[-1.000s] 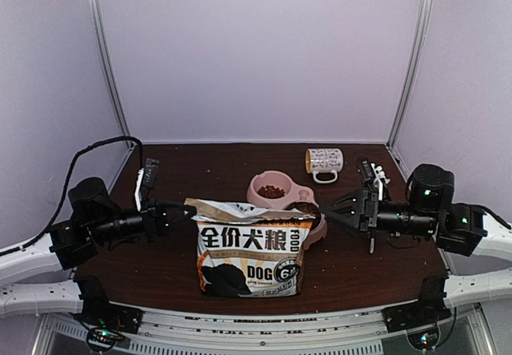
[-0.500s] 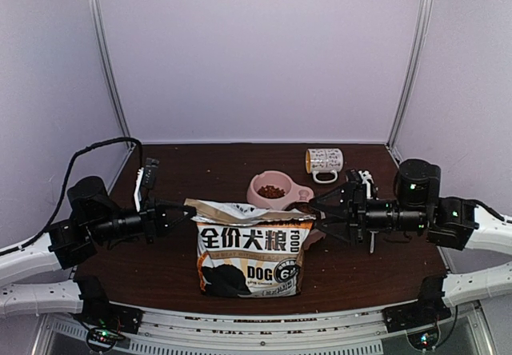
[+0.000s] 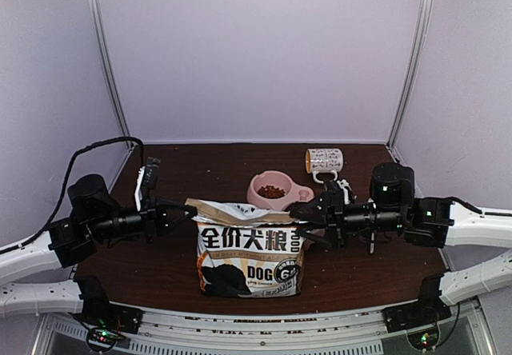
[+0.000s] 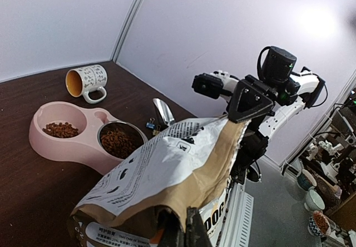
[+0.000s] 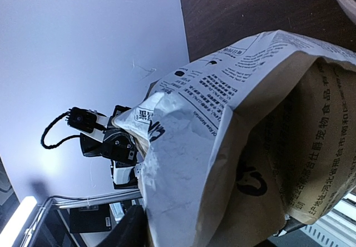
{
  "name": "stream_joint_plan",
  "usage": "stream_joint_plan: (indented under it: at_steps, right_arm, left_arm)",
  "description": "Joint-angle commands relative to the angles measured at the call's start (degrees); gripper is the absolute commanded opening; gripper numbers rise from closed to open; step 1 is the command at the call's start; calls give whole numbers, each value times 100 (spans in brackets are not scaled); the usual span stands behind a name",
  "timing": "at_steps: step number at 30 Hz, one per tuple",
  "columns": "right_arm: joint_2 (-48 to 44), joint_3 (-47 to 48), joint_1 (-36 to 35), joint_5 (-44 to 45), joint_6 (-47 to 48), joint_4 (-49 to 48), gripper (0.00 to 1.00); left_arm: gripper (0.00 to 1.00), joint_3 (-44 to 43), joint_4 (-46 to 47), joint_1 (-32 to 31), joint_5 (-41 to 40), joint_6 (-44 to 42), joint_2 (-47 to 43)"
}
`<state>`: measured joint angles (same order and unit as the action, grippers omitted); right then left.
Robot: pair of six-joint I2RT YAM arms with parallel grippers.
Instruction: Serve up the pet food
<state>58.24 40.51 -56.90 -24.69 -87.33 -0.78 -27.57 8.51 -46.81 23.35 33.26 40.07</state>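
- Mostly white bag [image 3: 252, 247] stands mid-table. The left gripper [image 3: 186, 214] is clenched on its top corner at 9 o'clock.
- Right gripper [image 3: 301, 223] sits at 3 o'clock, jaws spread either side of the opposite top edge, not closed.
- Pet food [image 4: 116, 142] fills both wells of the pink bowl [image 3: 258, 184], at 1 o'clock of the bag.
- Risk: an uneven pull could tip the bag and spill its contents over the table [image 3: 360, 267].

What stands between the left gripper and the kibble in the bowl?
The bag does. The left gripper is shut on its left top corner, so the bag's crumpled top runs between that gripper and the kibble in the bowl behind it.
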Motion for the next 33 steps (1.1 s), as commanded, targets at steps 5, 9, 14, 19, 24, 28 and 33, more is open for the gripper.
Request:
stream_joint_plan:
  at_steps: [5, 9, 14, 19, 24, 28, 33]
  right_arm:
    - [62, -226, -14, 25, -333, -651, 18]
    - [-32, -532, 31, 265, -93, -907, 0]
    - [-299, -862, 33, 757, 1241, -1642, 0]
    - [-783, -1786, 37, 1313, 1598, -2892, 0]
    - [-1007, -2223, 38, 1526, 1837, -3573, 0]
    - [-987, -1899, 35, 1240, 2412, -3270, 0]
    - [-942, -1624, 39, 824, 2756, -3150, 0]
  left_arm:
    - [0, -6, 763, 75, -2, -257, -182]
    - [0, 146, 821, 75, -179, -245, -258]
    - [0, 468, 1123, 75, -466, 17, -296]
    - [0, 891, 1635, 75, -923, 397, -473]
    - [0, 1004, 1652, 75, -1045, 521, -534]
    - [0, 685, 1131, 72, -750, 385, -329]
    - [14, -386, -737, 75, -744, -265, -260]
